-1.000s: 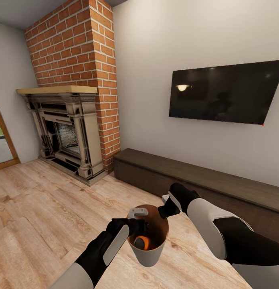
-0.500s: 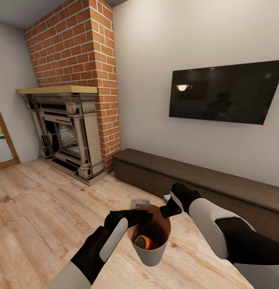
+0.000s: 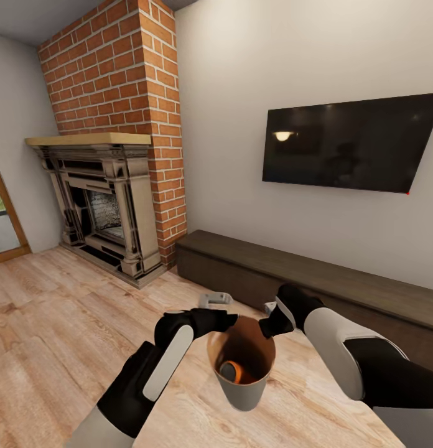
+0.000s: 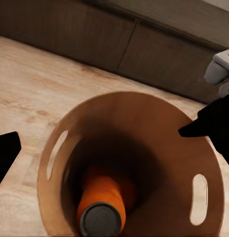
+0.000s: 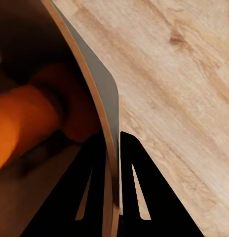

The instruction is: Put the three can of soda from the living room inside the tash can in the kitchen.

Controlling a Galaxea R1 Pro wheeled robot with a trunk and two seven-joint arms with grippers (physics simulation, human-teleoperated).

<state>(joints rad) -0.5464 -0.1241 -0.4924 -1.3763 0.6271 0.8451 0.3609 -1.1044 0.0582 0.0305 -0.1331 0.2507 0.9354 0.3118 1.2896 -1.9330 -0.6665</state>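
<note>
The trash can (image 3: 244, 379), low centre of the head view, hangs above the wood floor (image 3: 55, 323), its rim pinched by the right gripper (image 5: 112, 163). An orange soda can (image 4: 102, 202) lies inside. The left gripper (image 3: 216, 318) is spread, empty. Carry it level, I judge, so nothing tips out.

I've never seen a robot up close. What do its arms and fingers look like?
Both arms have pale grey-white shells with glossy black joints and wrists. The left arm has a long pale panel along its black forearm; the right arm has a rounded white shell. The right gripper has flat, black, wedge-shaped fingers with slim slots. No cables or markings show.
</note>
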